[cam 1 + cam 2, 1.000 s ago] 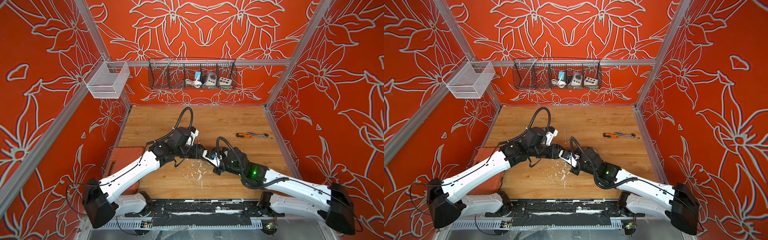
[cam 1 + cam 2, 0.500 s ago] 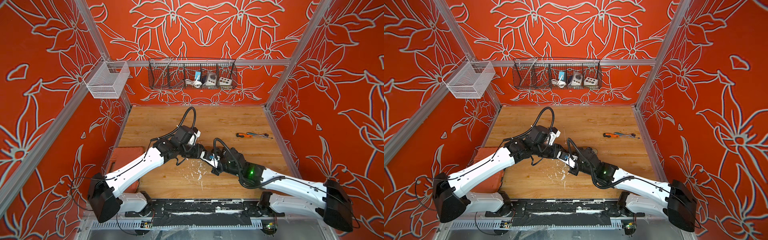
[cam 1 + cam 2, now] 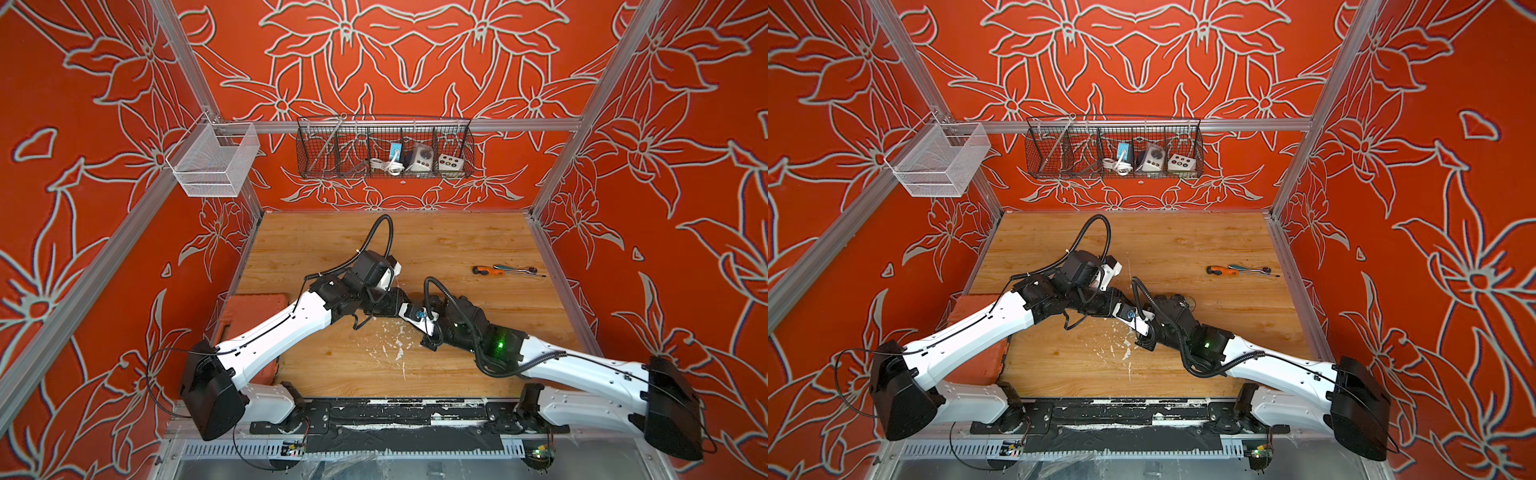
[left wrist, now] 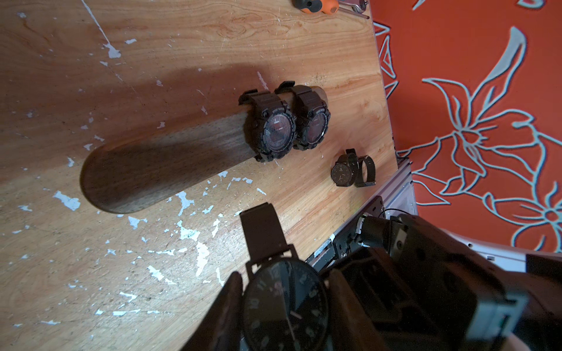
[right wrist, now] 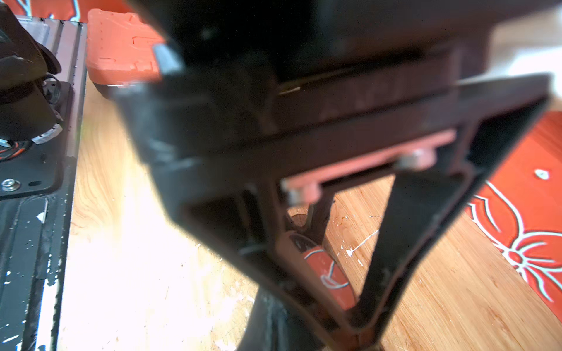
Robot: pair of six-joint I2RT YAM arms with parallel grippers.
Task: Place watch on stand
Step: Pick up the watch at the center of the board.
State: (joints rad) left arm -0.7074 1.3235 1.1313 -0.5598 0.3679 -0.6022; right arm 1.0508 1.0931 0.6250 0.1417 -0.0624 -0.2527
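Observation:
A round black-faced watch (image 4: pixel 286 304) hangs above the table, and my left gripper (image 4: pixel 285 273) is shut on it, with a finger against each side of its case. One strap end sticks out past the fingertips. The stand (image 4: pixel 158 164), a long dark wooden bar, lies just beyond, with two chunky dark watches (image 4: pixel 273 130) around its far end. My right gripper (image 3: pixel 430 305) meets the left one (image 3: pixel 405 305) over mid-table and is shut. The left gripper's body blocks the right wrist view, hiding what the right one holds. In both top views the arms cover the stand.
Another dark watch (image 4: pixel 349 170) lies on the wooden table near the right wall rail. A screwdriver (image 3: pixel 488 271) and a wrench (image 3: pixel 515 269) lie at the back right. An orange tool case (image 3: pixel 253 307) sits by the left wall. Wire baskets (image 3: pixel 384 147) hang on the back wall.
My left arm has edged in toward the right gripper, and its jaws have narrowed onto the watch case. The right gripper has stayed shut.

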